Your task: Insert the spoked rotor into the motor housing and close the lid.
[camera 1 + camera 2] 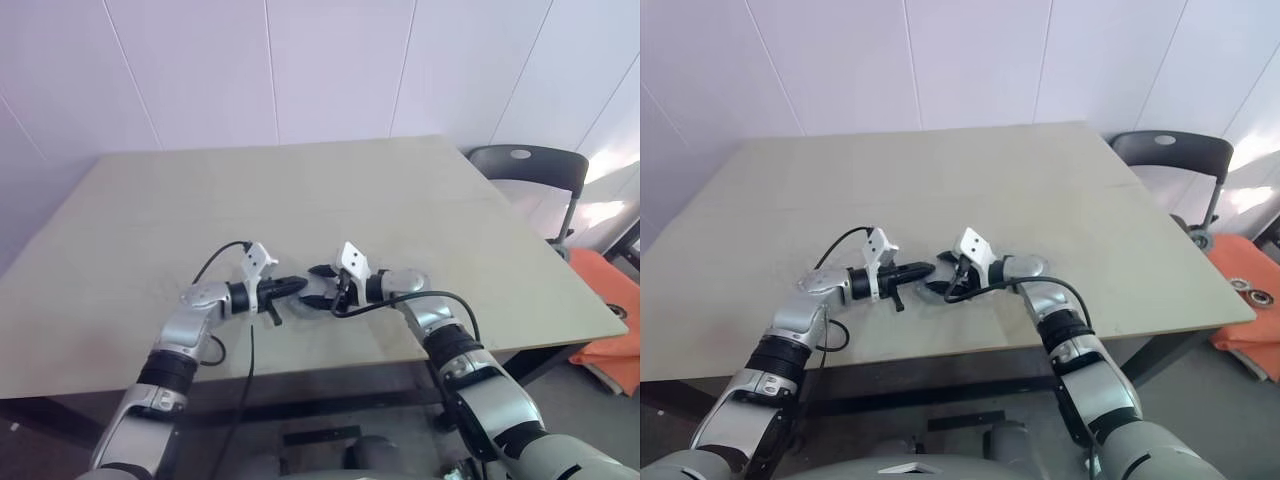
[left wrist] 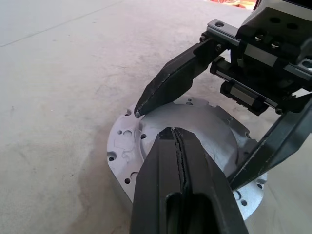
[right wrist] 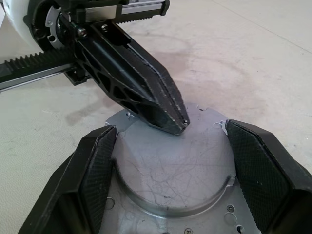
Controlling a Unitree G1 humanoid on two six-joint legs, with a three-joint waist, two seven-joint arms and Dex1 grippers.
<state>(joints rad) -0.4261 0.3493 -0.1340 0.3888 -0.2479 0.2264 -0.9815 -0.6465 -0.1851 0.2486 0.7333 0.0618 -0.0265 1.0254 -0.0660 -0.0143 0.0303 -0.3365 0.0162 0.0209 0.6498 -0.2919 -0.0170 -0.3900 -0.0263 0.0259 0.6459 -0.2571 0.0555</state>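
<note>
A round grey metal part, apparently the lid, lies flat on the bench near its front edge. The right tool has its fingers spread apart, one on each side of the raised centre of the disc, clamped on it. The left tool has its fingers pressed together, holding nothing; their tip points down at the disc's raised centre, between the right tool's spread fingers.
</note>
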